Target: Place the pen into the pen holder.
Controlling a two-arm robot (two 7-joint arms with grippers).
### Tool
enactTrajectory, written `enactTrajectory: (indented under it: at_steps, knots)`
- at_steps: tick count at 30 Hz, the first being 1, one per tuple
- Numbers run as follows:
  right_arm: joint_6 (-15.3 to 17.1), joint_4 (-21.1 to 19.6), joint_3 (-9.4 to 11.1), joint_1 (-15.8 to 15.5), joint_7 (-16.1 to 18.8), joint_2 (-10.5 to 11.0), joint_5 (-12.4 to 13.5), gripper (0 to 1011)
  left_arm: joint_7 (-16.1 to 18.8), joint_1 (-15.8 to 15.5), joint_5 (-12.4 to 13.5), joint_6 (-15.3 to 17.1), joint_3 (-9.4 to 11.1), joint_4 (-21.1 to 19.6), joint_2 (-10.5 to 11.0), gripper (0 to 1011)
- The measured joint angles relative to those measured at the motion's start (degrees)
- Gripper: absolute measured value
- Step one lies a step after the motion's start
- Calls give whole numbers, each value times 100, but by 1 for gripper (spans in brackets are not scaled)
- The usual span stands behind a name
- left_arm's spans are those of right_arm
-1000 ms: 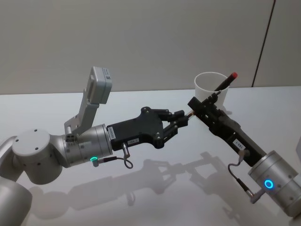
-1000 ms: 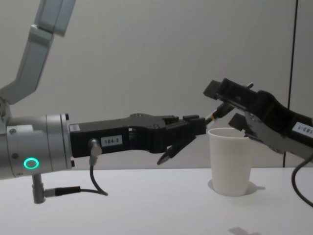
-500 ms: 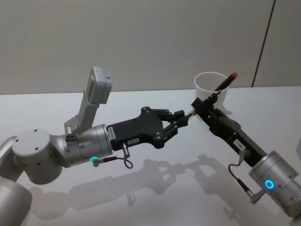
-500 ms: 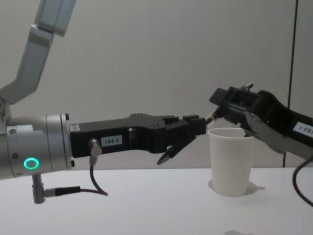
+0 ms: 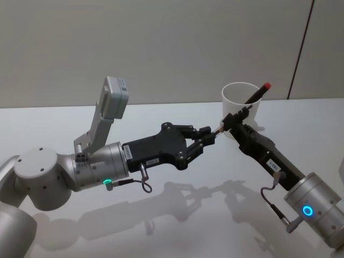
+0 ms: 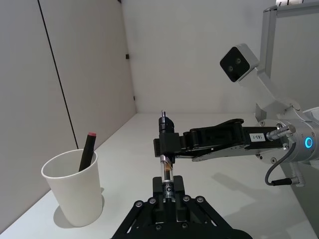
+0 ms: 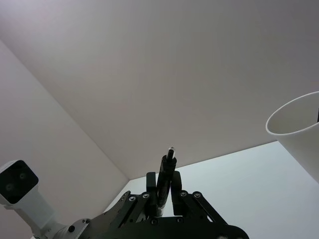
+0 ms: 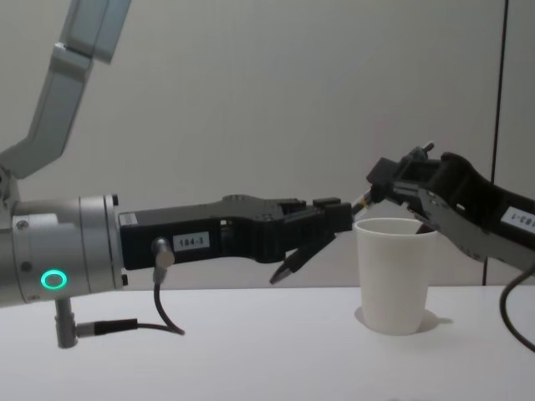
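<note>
On my left, the left arm reaches in level above the white table (image 5: 64, 118). Its left gripper (image 5: 210, 133) is closed down to a narrow gap. In the left wrist view I can see its fingertips (image 6: 158, 200) pinching the middle of the pen (image 6: 166, 172), a slim one with a clear barrel.

From that claw the pen runs straight out, away from the left wrist and toward the other arm.

Just beyond the left claw's tips, the right gripper (image 5: 230, 119) meets it nose to nose. It is also nearly closed and clamps the same pen farther along the barrel. The pen's metal tip pokes out past the far side of the right claw. So I have both claws on the pen at once. It is up in the air between them and touches neither the table nor the cup.

Just beyond the right claw, on the side away from its wrist, stands the pen holder (image 5: 234, 105), a plain white paper cup upright on the table. From the chest camera the right claw sits close above the cup's near rim. I cannot tell whether it touches the rim. A dark marker with a red cap (image 5: 259, 92) leans inside the cup, and its capped end sticks up over the far rim.
</note>
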Motion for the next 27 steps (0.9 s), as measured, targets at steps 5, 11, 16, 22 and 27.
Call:
enactTrajectory:
  at_steps: [5,11,16,22,27]
  knots:
    - [0,0,0,-1,-1,2,0,154,0,0,0,-1,0,0,0,120]
    - [0,4,5,-1,-15,3,-2,152,0,0,-4,-4,-3,-1,0,169]
    - [0,5,5,0,-14,2,-3,151,0,0,-4,-4,-3,-1,0,295]
    - [0,5,2,0,-14,1,-3,152,0,0,-4,-4,-1,-1,0,465]
    - [0,6,2,0,-13,2,-3,152,-1,0,-4,-4,-1,-1,0,628]
